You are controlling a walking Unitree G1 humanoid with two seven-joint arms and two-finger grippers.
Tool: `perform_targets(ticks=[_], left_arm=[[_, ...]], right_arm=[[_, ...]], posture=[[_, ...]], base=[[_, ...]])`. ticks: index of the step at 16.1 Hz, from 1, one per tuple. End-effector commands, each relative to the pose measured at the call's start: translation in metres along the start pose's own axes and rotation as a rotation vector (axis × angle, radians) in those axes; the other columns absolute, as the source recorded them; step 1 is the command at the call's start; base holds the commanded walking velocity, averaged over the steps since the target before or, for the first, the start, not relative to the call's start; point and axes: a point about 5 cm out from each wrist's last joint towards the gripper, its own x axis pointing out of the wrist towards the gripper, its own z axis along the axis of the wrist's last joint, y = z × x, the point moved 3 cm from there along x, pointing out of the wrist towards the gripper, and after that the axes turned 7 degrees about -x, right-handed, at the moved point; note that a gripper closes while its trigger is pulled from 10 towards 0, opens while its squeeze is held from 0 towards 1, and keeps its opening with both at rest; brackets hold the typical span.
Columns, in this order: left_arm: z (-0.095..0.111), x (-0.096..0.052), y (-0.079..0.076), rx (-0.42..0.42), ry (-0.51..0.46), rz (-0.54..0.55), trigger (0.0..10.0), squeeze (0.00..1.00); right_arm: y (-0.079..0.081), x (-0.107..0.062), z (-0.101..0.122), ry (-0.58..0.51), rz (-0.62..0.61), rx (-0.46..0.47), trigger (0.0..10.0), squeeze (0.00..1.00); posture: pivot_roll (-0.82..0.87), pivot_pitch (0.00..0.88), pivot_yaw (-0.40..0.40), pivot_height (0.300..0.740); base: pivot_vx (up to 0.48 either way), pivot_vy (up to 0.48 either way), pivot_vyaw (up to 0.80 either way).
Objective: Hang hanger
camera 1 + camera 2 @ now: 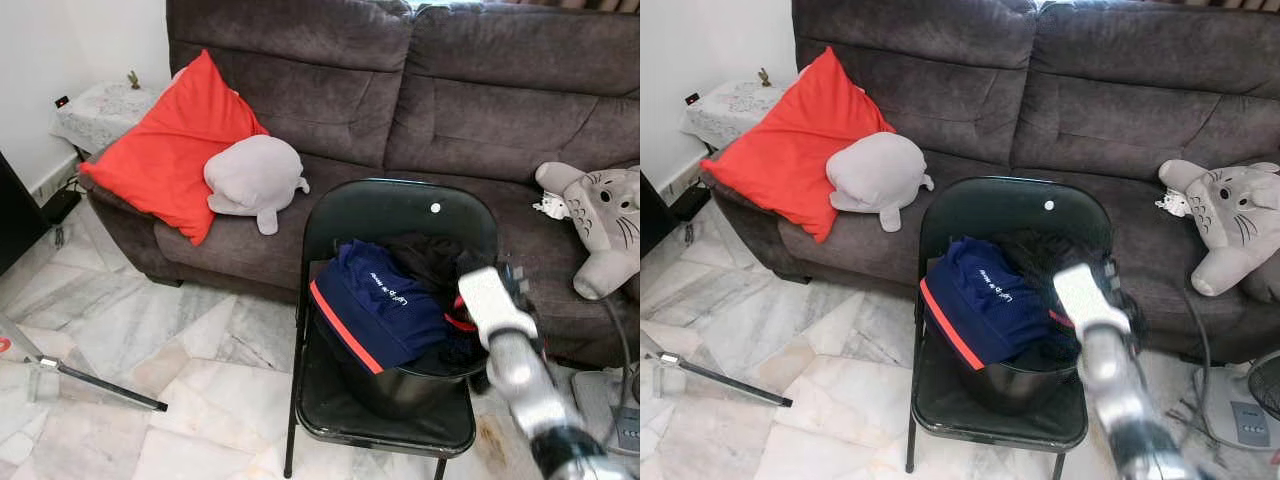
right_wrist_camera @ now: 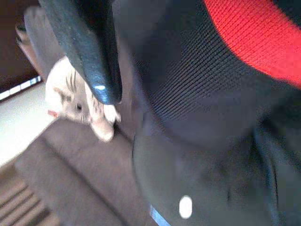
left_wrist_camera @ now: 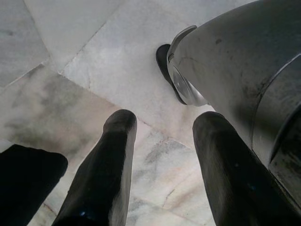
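Note:
A black folding chair [image 1: 400,205] stands before the sofa and carries a dark bucket [image 1: 400,388] heaped with clothes. A navy garment with a red stripe [image 1: 385,300] hangs over the bucket's front, with black clothes [image 1: 430,255] behind it. My right arm [image 1: 510,350] reaches to the pile from the right, and my right gripper [image 1: 472,272] is at the right edge of the black clothes. Close to one black finger [image 2: 89,52] lies dark mesh cloth with a red band [image 2: 254,33]. My left gripper [image 3: 164,122] hangs open over the marble floor, holding nothing.
A dark sofa [image 1: 470,100] runs behind the chair, with a red cushion [image 1: 175,145], a grey plush [image 1: 255,175] and a grey cat-like plush [image 1: 605,225]. A metal rod [image 1: 90,380] lies on the floor at left. A fan base and cable [image 1: 610,400] sit at right.

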Motion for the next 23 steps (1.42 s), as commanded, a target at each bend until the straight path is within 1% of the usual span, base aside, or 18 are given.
perform_targets(ticks=[1, 4, 7, 8, 9, 10, 11, 12, 13, 14, 15, 16, 17, 18, 19, 20, 21, 23], left_arm=[[-0.008, -0.002, 0.001, -0.004, 0.025, 0.000, 10.0, 0.00], [-0.008, -0.002, 0.001, -0.006, 0.026, -0.002, 10.0, 0.00], [-0.008, -0.002, 0.002, -0.007, 0.026, 0.000, 10.0, 0.00], [-0.008, -0.002, 0.002, -0.007, 0.025, 0.001, 10.0, 0.00], [-0.008, -0.002, 0.002, -0.006, 0.025, 0.002, 10.0, 0.00], [-0.008, -0.002, 0.002, -0.006, 0.026, 0.002, 10.0, 0.00], [-0.008, -0.002, 0.002, -0.006, 0.025, 0.002, 10.0, 0.00], [-0.008, -0.002, 0.002, -0.006, 0.025, 0.001, 10.0, 0.00], [-0.008, -0.002, 0.002, -0.003, 0.025, 0.000, 10.0, 0.00], [-0.007, -0.002, 0.002, -0.003, 0.025, 0.001, 10.0, 0.00], [-0.008, -0.002, 0.002, -0.002, 0.026, 0.002, 10.0, 0.00], [-0.008, -0.002, 0.003, -0.004, 0.026, 0.004, 10.0, 0.00], [-0.008, -0.002, 0.003, -0.004, 0.026, 0.004, 10.0, 0.00], [-0.008, -0.002, 0.003, -0.002, 0.027, 0.004, 10.0, 0.00], [-0.008, -0.002, 0.003, -0.001, 0.026, 0.004, 10.0, 0.00], [-0.008, -0.002, 0.003, 0.000, 0.027, 0.004, 10.0, 0.00], [-0.009, -0.002, 0.003, 0.002, 0.029, 0.004, 10.0, 0.00], [-0.009, -0.002, 0.003, 0.004, 0.029, 0.003, 10.0, 0.00]], right_arm=[[0.003, -0.004, -0.013, 0.050, 0.006, -0.005, 10.0, 0.00], [0.012, -0.012, -0.031, 0.102, 0.042, -0.030, 10.0, 0.00], [0.013, -0.013, -0.034, 0.114, 0.044, -0.035, 10.0, 0.00], [0.010, -0.012, -0.032, 0.107, 0.018, -0.026, 10.0, 0.00], [0.002, -0.010, -0.025, 0.076, -0.031, -0.005, 10.0, 0.00], [-0.012, -0.006, -0.012, 0.015, -0.118, 0.036, 10.0, 0.00], [-0.018, -0.003, -0.005, -0.023, -0.145, 0.042, 10.0, 0.00], [-0.024, 0.000, 0.006, -0.075, -0.164, 0.033, 10.0, 0.00], [-0.032, 0.009, 0.032, -0.188, -0.158, -0.029, 10.0, 0.00], [-0.043, 0.015, 0.042, -0.215, -0.187, -0.065, 10.0, 0.00], [-0.050, 0.020, 0.042, -0.186, -0.206, -0.060, 10.0, 0.00], [-0.046, 0.022, 0.025, -0.068, -0.168, -0.061, 10.0, 0.00], [-0.024, 0.017, 0.006, 0.021, -0.055, -0.076, 10.0, 0.00], [0.014, -0.004, -0.021, 0.081, 0.069, -0.094, 10.0, 0.00], [0.025, -0.012, -0.028, 0.086, 0.090, -0.097, 10.0, 0.00], [0.032, -0.019, -0.035, 0.106, 0.097, -0.081, 10.0, 0.00], [0.035, -0.024, -0.041, 0.118, 0.095, -0.078, 10.0, 0.00], [0.033, -0.023, -0.043, 0.119, 0.093, -0.093, 10.0, 0.00]], posture=[[-0.01, 0.124, -0.015, 0.740], [-0.01, 0.124, -0.014, 0.740], [-0.01, 0.122, -0.013, 0.740], [0.00, 0.121, -0.012, 0.740], [0.00, 0.121, -0.012, 0.740], [0.00, 0.120, -0.010, 0.740], [0.00, 0.120, -0.008, 0.740], [0.00, 0.121, -0.006, 0.740], [0.00, 0.121, -0.004, 0.740], [0.00, 0.121, -0.004, 0.740], [0.00, 0.119, -0.008, 0.740], [0.00, 0.118, -0.007, 0.740], [0.00, 0.119, -0.005, 0.740], [0.00, 0.122, -0.003, 0.740], [0.00, 0.126, 0.001, 0.740], [0.00, 0.125, -0.001, 0.740], [-0.01, 0.120, -0.001, 0.740], [-0.01, 0.116, -0.003, 0.740]], base=[[0.000, 0.000, 0.00], [0.000, 0.000, 0.00], [0.000, 0.000, 0.00], [0.000, 0.000, 0.00], [0.000, 0.000, 0.00], [0.000, 0.000, 0.00], [0.000, 0.000, 0.00], [0.000, 0.000, 0.00], [0.000, 0.000, 0.00], [0.000, 0.000, 0.00], [0.000, 0.000, 0.00], [0.000, 0.000, 0.00], [0.000, 0.000, 0.00], [0.000, 0.000, 0.00], [0.000, 0.000, 0.00], [0.000, 0.000, 0.00], [0.000, 0.000, 0.00], [0.000, 0.000, 0.00]])
